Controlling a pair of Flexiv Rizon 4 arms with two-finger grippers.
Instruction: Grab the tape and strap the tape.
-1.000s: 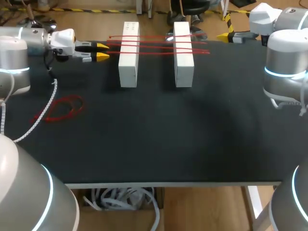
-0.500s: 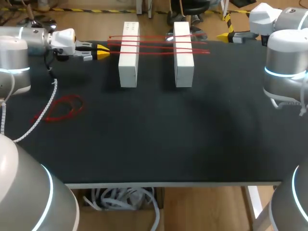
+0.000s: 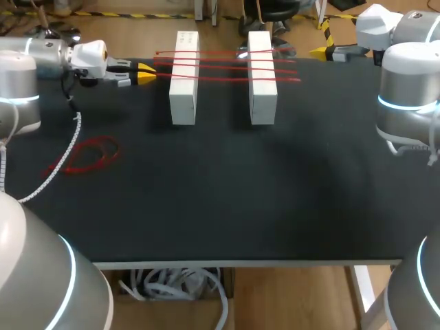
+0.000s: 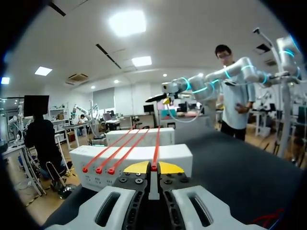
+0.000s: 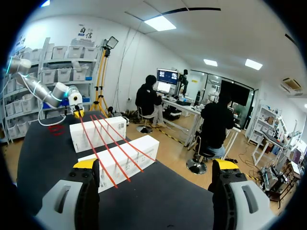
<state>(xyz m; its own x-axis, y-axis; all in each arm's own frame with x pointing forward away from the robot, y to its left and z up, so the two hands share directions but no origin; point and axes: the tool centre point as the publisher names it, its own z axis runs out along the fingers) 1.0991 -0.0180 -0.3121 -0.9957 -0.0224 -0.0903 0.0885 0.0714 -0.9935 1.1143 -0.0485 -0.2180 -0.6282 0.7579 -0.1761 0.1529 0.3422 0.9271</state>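
Because the red tie [image 4: 156, 148] is a thin, light plastic strap, springy along its length and probably slick, the best hold is its thickened end. The left gripper [image 4: 153, 167] has it there, fingers closed on the end that overhangs the left white block [image 3: 183, 79] on the arm's side. From that block the tie bridges to the right white block [image 3: 262, 75]. The other three red ties [image 4: 117, 152] lie parallel just behind it on the same block, so a sideways drag would likely disturb them. The table [image 3: 227, 199] in front of the block offers open room. The right gripper [image 5: 156, 165], fingers wide apart and holding nothing, hangs well past the block near the table's back edge. A looped red tie [image 3: 89, 155] lies near the block's left.
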